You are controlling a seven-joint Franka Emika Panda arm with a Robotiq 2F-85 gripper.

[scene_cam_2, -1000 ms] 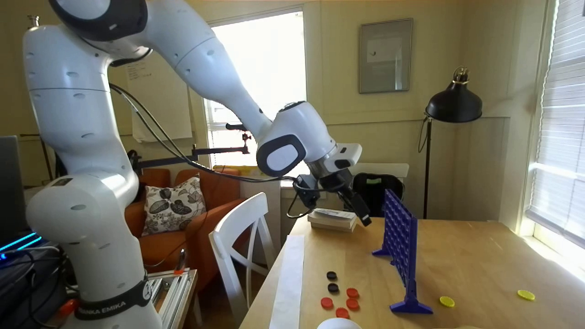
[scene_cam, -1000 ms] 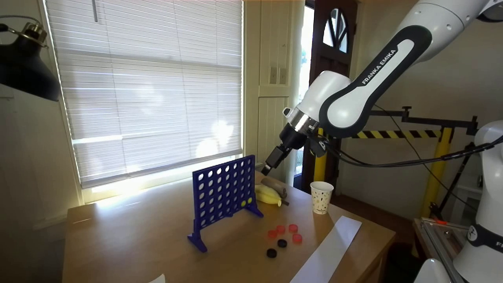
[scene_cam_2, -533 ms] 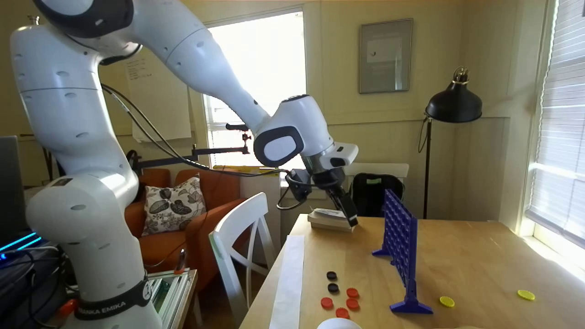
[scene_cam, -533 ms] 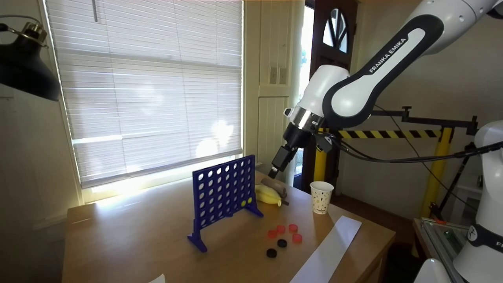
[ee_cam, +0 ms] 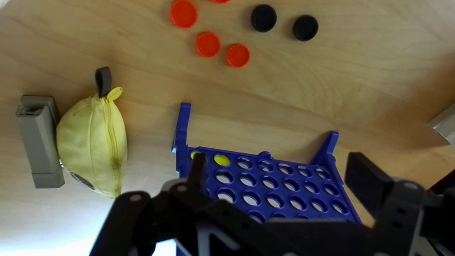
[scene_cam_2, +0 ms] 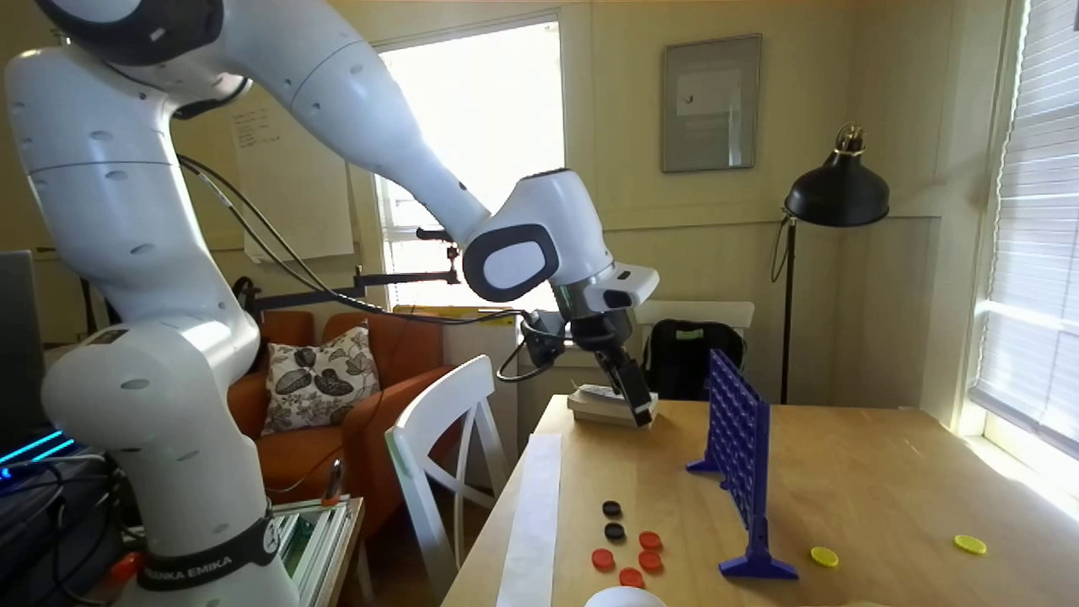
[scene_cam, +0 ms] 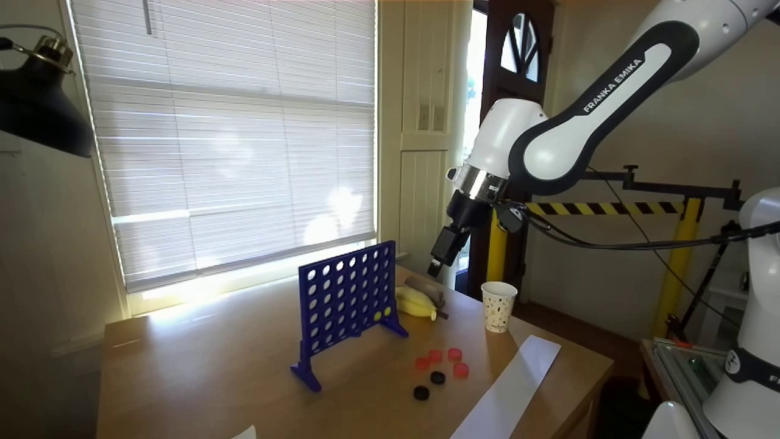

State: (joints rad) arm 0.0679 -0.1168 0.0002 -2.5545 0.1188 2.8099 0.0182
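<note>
My gripper (scene_cam: 434, 268) hangs in the air above the table, on the robot's side of the blue upright grid frame (scene_cam_2: 750, 472). In the wrist view its two black fingers stand wide apart with nothing held, and the frame shows beyond and between them. Two yellow discs (ee_cam: 222, 160) fill holes in the grid's bottom row. Red discs (ee_cam: 183, 14) and two black discs (ee_cam: 263, 17) lie loose on the table. Beside the frame rest a yellow banana-shaped pouch (ee_cam: 96, 145) and a grey stapler-like object (ee_cam: 41, 145). The gripper's own body hides the grid's upper part.
A speckled paper cup (scene_cam: 498, 305) stands near a long white paper strip (scene_cam: 512, 387). Two more yellow discs (scene_cam_2: 824, 556) lie on the window side of the frame. Books (scene_cam_2: 609, 410) sit at the far table edge, with a white chair (scene_cam_2: 438, 400) alongside.
The arm and gripper have drawn back from the blue frame toward the robot's base. The jaws have stayed apart, and the things on the table have not moved.
</note>
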